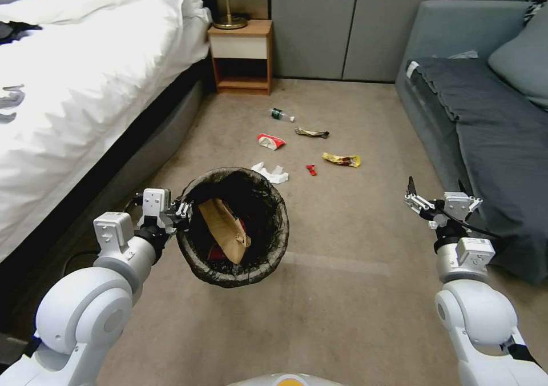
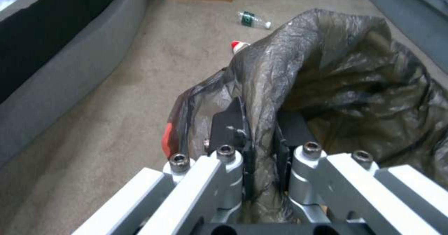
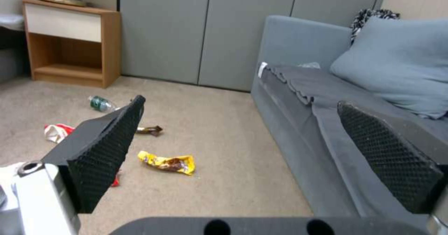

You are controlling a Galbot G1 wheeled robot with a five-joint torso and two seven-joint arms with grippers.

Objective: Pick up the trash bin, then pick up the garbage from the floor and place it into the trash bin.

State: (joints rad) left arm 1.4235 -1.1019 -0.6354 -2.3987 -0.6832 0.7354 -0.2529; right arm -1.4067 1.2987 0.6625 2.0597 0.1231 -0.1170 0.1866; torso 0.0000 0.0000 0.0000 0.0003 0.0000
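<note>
Bin-carrying stage: my left claw (image 1: 181, 209) grips the trash bin (image 1: 251, 263) rim; my spread right claw (image 1: 436, 194) should approach the yellow wrapper (image 1: 341, 159) squarely.

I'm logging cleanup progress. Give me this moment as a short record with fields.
bin: held off the floor, tilted toward the camera
left gripper: shut on the bin's rim and liner
right gripper: open, empty, beside the sofa
in bin: paper bag
on floor: bottle, red-white packet, tissue, yellow wrapper
</note>
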